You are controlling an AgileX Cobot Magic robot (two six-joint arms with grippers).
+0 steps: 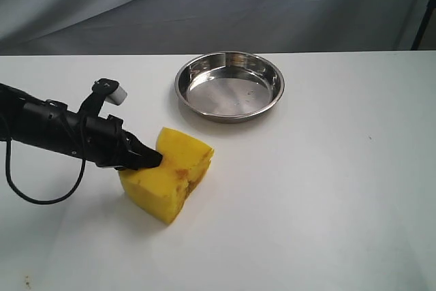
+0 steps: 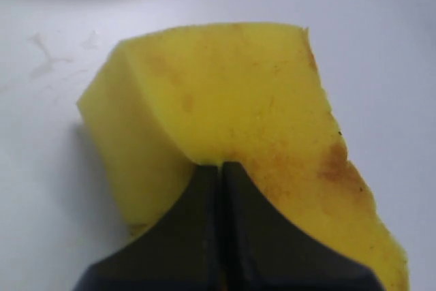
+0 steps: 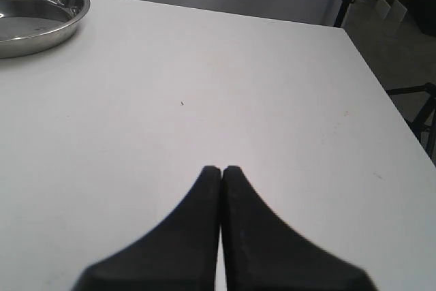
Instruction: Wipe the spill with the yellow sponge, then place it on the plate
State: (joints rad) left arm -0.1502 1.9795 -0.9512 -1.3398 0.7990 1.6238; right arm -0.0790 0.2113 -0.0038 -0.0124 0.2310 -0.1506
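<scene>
The yellow sponge [image 1: 172, 175] is a thick foam block with brownish stains, left of the table's middle and in front of the plate [image 1: 179, 86]. My left gripper [image 1: 158, 157] comes in from the left and is shut on the sponge, pinching a deep dent into it. In the left wrist view the sponge [image 2: 231, 100] bulges around the closed left gripper [image 2: 220, 165]. Whether the sponge touches the table I cannot tell. The spill is hidden or out of view. The plate is a shiny steel dish and holds nothing. My right gripper [image 3: 221, 167] is shut on nothing above bare table.
Faint dried streaks [image 2: 44, 59] mark the white table beside the sponge. In the right wrist view the plate [image 3: 48, 24] sits at the far corner, and the table's edge [image 3: 381, 93] drops off to one side. A grey curtain hangs behind the table.
</scene>
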